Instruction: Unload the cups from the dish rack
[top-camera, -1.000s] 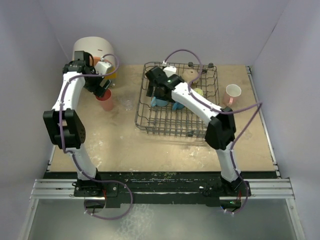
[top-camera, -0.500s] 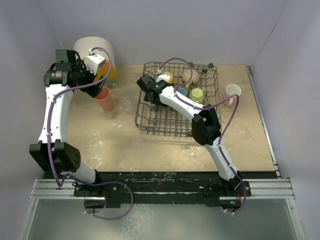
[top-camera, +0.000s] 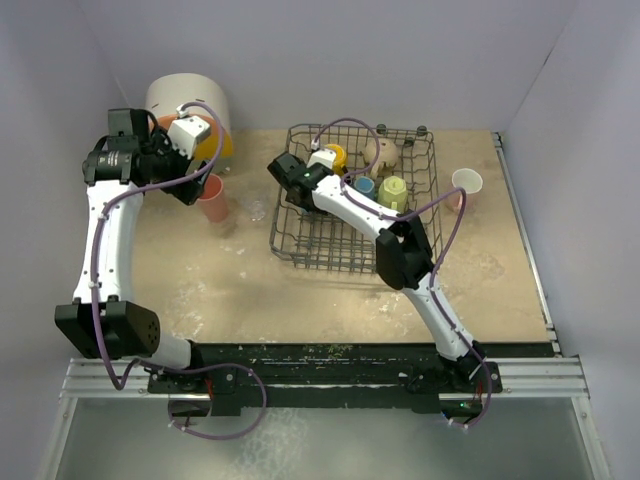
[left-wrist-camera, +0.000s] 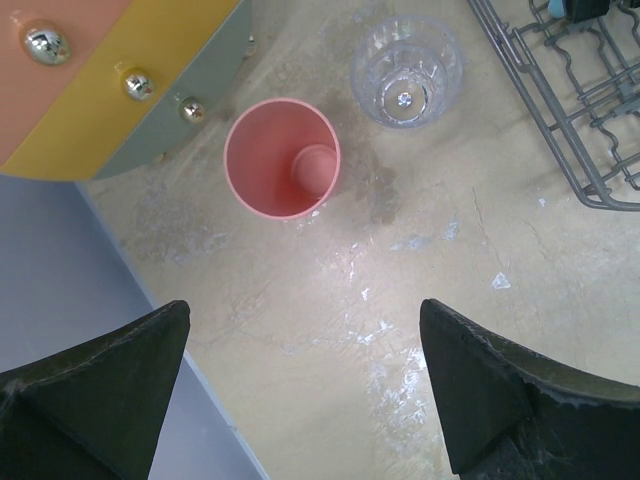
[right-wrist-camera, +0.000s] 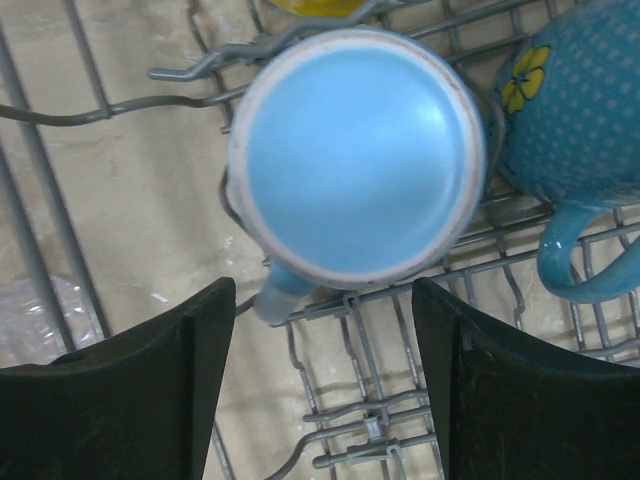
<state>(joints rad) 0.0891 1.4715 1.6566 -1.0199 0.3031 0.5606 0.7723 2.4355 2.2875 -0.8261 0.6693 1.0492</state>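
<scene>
The dark wire dish rack (top-camera: 330, 262) holds a yellow cup (top-camera: 336, 155), a tan cup (top-camera: 381, 150), a yellow-green cup (top-camera: 393, 189) and blue mugs (top-camera: 363, 185). My right gripper (top-camera: 291, 176) hovers over the rack's left part. In the right wrist view it (right-wrist-camera: 325, 350) is open above an upturned blue mug (right-wrist-camera: 355, 165), whose handle (right-wrist-camera: 275, 295) lies near the left finger. The handle and rack wires (right-wrist-camera: 371, 428) show between the fingers. A flowered blue mug (right-wrist-camera: 580, 110) sits beside it. My left gripper (left-wrist-camera: 305, 370) is open and empty above the table, short of the salmon tumbler (left-wrist-camera: 281, 160) and the clear glass (left-wrist-camera: 406, 72).
A pink mug (top-camera: 465, 183) stands on the table right of the rack. The rounded white, orange and yellow drawer box (top-camera: 185, 100) sits at the back left, close to the tumbler (top-camera: 212, 197). The rack's corner (left-wrist-camera: 580, 100) shows at the right of the left wrist view.
My left gripper has drawn back from the salmon tumbler, which stays standing on the table. My right gripper has shifted left over the rack and its jaws have narrowed somewhat.
</scene>
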